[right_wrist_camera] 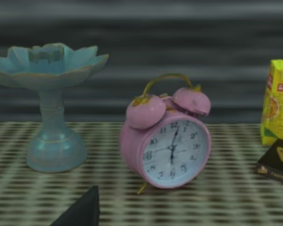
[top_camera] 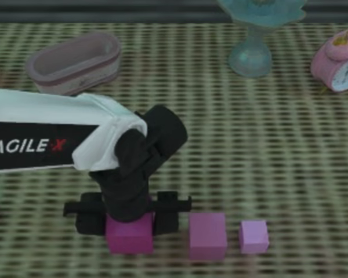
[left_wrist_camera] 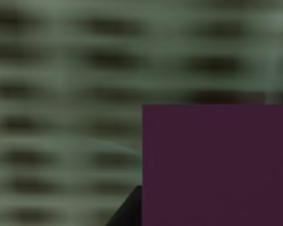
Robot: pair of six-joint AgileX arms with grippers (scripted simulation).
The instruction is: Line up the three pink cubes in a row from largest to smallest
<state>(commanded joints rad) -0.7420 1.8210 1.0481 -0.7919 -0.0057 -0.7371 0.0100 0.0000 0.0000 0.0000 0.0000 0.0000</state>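
Left arm [top_camera: 52,136] reached in from the table's left side, wrist bent down over the near edge. Left gripper [top_camera: 129,215] sat around the big magenta cube [top_camera: 129,234], one black finger [top_camera: 90,220] on the cube's left side, the other on its right, both close against it. Contact couldn't be confirmed from above: the wrist hid the cube's top and the finger faces. Can't tell whether it was clamped or just straddling.

Left wrist view: magenta cube filled the lower corner, very close up, with a sliver of a dark finger [left_wrist_camera: 127,209] at its edge and woven mat [left_wrist_camera: 61,94] behind.

Three cubes stood in a row along the near edge: big magenta at left, medium pink cube [top_camera: 207,235] in the middle, small lilac cube [top_camera: 254,236] at right. Small gaps between them, none touching.

Far side of the table: pinkish oval tub [top_camera: 75,62] at left, blue lotus stand [top_camera: 256,35] in the middle, pink alarm clock [top_camera: 338,61] at right.

Right gripper was out of the top view. Right wrist view showed only a dark tip [right_wrist_camera: 82,209] of it, facing the clock, the stand, a yellow juice carton [right_wrist_camera: 277,101] and a black box [right_wrist_camera: 277,162].
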